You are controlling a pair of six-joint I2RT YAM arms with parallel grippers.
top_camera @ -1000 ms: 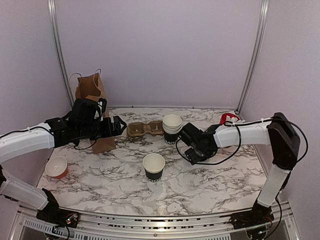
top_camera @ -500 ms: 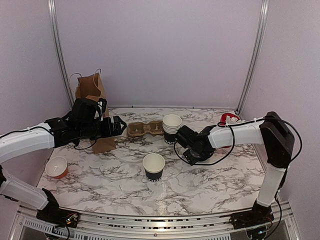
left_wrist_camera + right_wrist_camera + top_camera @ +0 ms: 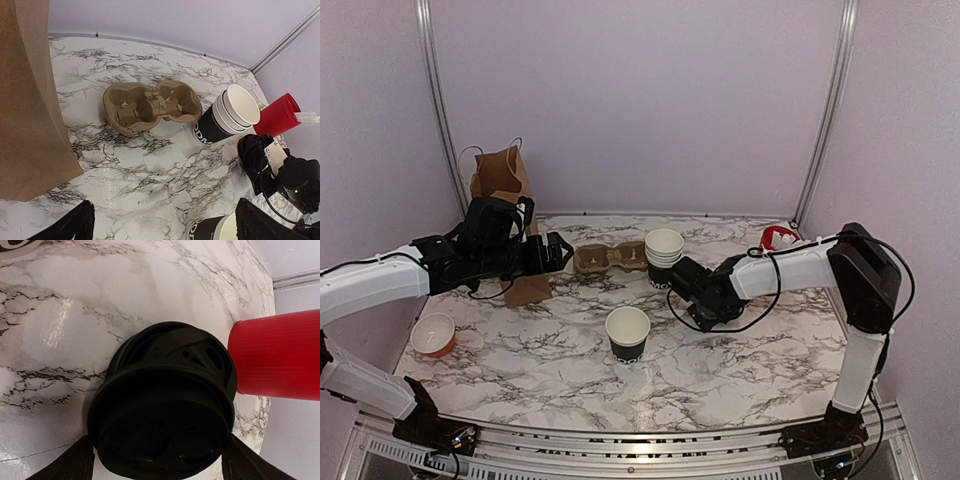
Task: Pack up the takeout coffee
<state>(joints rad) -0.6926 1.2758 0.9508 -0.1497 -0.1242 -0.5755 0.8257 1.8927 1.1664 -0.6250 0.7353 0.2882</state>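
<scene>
The takeout coffee cup (image 3: pixel 627 333), black with white lettering, stands open-topped at the table's middle, its white inside showing; its rim peeks in at the bottom of the left wrist view (image 3: pixel 215 231). To its right, my right gripper (image 3: pixel 688 282) (image 3: pixel 157 460) is open around a round black lid (image 3: pixel 160 410) that spans both fingers. A second lid edge shows behind it. Whether the lid rests on the table I cannot tell. My left gripper (image 3: pixel 560 250) (image 3: pixel 167 225) hovers wide open at the back left, above bare marble, holding nothing.
A nested stack of lidless cups (image 3: pixel 663 255) (image 3: pixel 227 115) stands beside a brown cardboard carrier (image 3: pixel 610 258) (image 3: pixel 150 106). A brown paper bag (image 3: pixel 502 178) (image 3: pixel 30 100) stands at the back left. A red cup (image 3: pixel 778 238) (image 3: pixel 280 355) is at the back right, an orange cup (image 3: pixel 433 335) at the near left.
The right arm has swung left, bringing its gripper slightly lower. The left arm has stayed still.
</scene>
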